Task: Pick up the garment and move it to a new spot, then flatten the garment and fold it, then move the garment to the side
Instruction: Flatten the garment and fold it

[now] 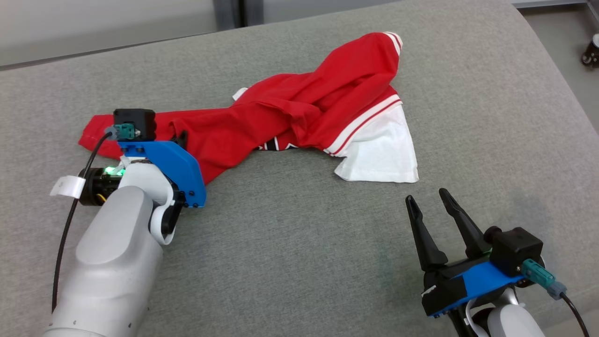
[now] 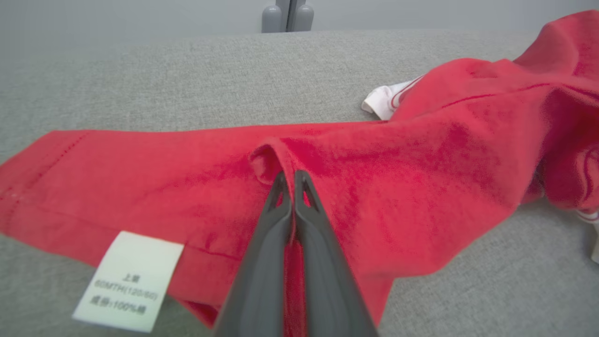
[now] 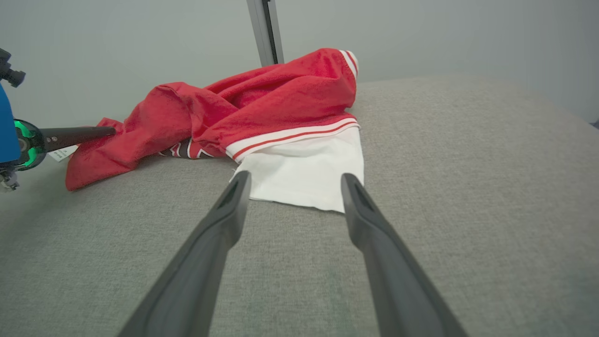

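**A:** How's the light?

**B:** Bright, even and soft. There's no glare on the grey cushion (image 1: pixel 299 262), and the only shadow is a thin, faint one under the near edge of the garment (image 1: pixel 281 121).

**A:** Sharpness?

**B:** The head view is slightly soft. In the wrist views the left gripper (image 2: pixel 291 174) and right gripper (image 3: pixel 295 178) blur toward the lens. The white label (image 2: pixel 127 281) has fuzzy print.

**A:** Distortion?

**B:** The cushion's far edge bows in both wrist views. A small green lamp (image 1: pixel 110 171) glows on the left wrist.
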Robot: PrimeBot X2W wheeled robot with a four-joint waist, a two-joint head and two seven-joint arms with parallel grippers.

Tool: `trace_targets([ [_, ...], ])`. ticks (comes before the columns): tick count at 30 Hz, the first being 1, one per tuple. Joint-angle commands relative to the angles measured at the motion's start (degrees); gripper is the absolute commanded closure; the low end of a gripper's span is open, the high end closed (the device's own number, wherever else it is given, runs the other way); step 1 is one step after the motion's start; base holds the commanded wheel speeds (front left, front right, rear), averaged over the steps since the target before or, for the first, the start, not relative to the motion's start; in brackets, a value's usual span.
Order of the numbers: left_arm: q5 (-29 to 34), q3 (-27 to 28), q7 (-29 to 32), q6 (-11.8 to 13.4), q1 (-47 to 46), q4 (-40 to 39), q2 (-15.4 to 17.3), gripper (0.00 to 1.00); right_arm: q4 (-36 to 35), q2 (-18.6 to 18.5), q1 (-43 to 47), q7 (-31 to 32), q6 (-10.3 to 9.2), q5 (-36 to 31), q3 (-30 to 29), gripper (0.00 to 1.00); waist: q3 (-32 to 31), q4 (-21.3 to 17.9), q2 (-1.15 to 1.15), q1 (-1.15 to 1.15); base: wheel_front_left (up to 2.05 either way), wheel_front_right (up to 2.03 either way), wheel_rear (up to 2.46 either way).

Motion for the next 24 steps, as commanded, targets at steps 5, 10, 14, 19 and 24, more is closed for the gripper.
trace_targets([
  [5,0.68,-2.28,-5.06,-3.29,1.83,-3.22,-0.46,1.0,-0.3,-0.02,0.81,0.57,0.01,-0.44,-0.79,0.0,-1.53,2.57,0.0,0.0,0.0,0.0,0.0],
  [10,1.5,-5.36,-10.59,-4.7,6.39,-10.07,-0.27,1.0,-0.8,-0.03,1.48,0.88,0.01,-0.59,-1.51,0.0,-2.93,4.6,0.0,0.0,0.0,0.0,0.0],
  [14,2.56,-9.25,-11.73,-5.11,14.22,-20.79,1.93,1.0,-1.35,-0.01,2.7,1.43,0.01,-0.81,-2.53,0.0,-4.28,6.71,0.0,0.0,0.0,0.0,0.0],
  [19,6.2,-14.6,-8.81,-4.34,24.68,-34.58,7.32,1.0,-2.12,-0.02,3.96,2.04,0.01,-0.91,-3.85,0.0,-5.77,9.18,0.0,0.0,0.0,0.0,0.0],
  [24,8.08,-17.92,-3.66,-2.55,31.56,-41.35,11.05,1.0,-2.75,-0.02,4.43,2.53,0.01,-0.98,-4.54,0.0,-6.8,11.15,0.0,0.0,0.0,0.0,0.0],
])
